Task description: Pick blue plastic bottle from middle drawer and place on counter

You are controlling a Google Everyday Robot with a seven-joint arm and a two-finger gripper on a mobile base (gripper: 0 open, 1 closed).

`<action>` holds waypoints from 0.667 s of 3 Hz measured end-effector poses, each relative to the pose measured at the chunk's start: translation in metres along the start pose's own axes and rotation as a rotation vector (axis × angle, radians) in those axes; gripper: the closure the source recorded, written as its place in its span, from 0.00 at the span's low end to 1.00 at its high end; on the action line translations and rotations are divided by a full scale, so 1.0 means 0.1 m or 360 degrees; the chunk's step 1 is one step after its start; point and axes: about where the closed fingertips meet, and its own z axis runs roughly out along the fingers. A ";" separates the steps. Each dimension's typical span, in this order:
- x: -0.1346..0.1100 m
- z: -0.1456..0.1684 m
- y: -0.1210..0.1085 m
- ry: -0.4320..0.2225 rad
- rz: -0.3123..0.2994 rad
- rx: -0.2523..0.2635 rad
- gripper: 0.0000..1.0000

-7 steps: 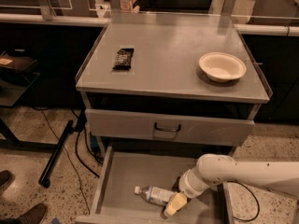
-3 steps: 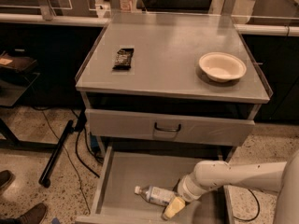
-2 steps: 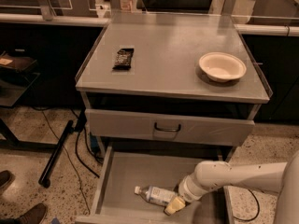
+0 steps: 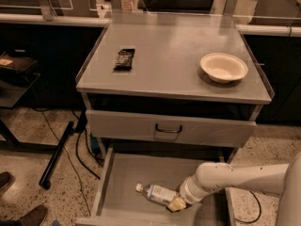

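The small clear blue-labelled plastic bottle [image 4: 157, 193] lies cap-left along the wide grey metal drawer tray [image 4: 126, 177], base end right at the yellow-tipped gripper [image 4: 176, 204], whose hold I cannot tell.

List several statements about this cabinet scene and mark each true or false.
1. The bottle lies on its side in the open drawer. True.
2. The bowl sits in that drawer. False: it stands on the counter, towards the right of the view.
3. The gripper is down in the drawer, at the bottle's bottom end. True.
4. The bottle's cap points towards the gripper. False: the cap is at the far end, away from the gripper.
5. A dark packet lies on the counter. True.
6. The upper drawer front is pulled out. False: it is shut.
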 end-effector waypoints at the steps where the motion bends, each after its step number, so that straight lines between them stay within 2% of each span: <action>1: 0.00 0.00 0.01 0.0002 0.0001 0.0000 1.00; 2: -0.02 0.01 0.07 0.0014 0.0003 0.0000 1.00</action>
